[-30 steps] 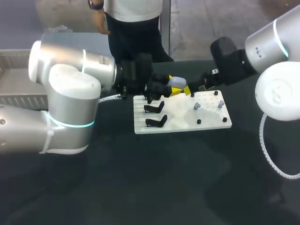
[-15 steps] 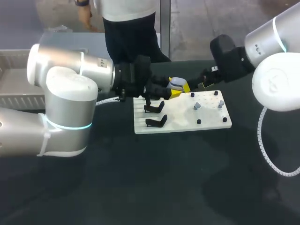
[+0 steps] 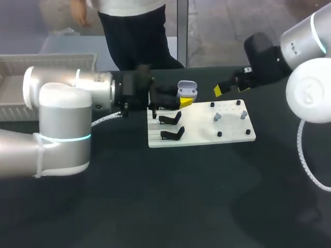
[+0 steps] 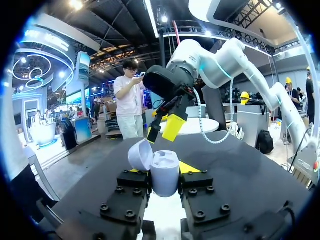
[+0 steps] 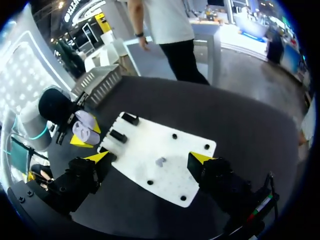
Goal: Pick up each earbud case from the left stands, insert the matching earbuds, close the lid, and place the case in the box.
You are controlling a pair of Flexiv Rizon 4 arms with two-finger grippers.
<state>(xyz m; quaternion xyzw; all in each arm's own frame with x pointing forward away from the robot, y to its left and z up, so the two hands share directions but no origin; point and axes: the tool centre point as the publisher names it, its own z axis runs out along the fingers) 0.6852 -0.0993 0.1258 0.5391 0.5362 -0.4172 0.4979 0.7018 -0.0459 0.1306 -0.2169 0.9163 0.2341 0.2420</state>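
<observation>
Right arm has pulled back to its own side over the last second, so the right gripper (image 5: 147,157) no longer sits at the earbud case (image 4: 165,173). Left arm backed off toward its side too and took the case with it.

Now:
- Left gripper (image 3: 184,101): fingers clamped on the case body from both sides, yellow tips showing just behind it in the left wrist view.
- Case is held off the surface (image 3: 170,196), over the far left corner of the white board (image 3: 207,138). Lid is flipped open and leaning to one side. Can't tell whether anything is seated inside.
- Right gripper: fingers spread wide and holding nothing. It hangs over the board's far right edge, well apart from the case.
- Board lies flat on the dark surface. Three black stands (image 3: 171,120) on its left half are all bare.
- Two grey earbuds (image 3: 217,117) sit on the right half among small black pegs (image 3: 219,134).
- Grey box (image 3: 51,56) is at the far left of the surface, behind the left arm. Its contents are not visible.
</observation>
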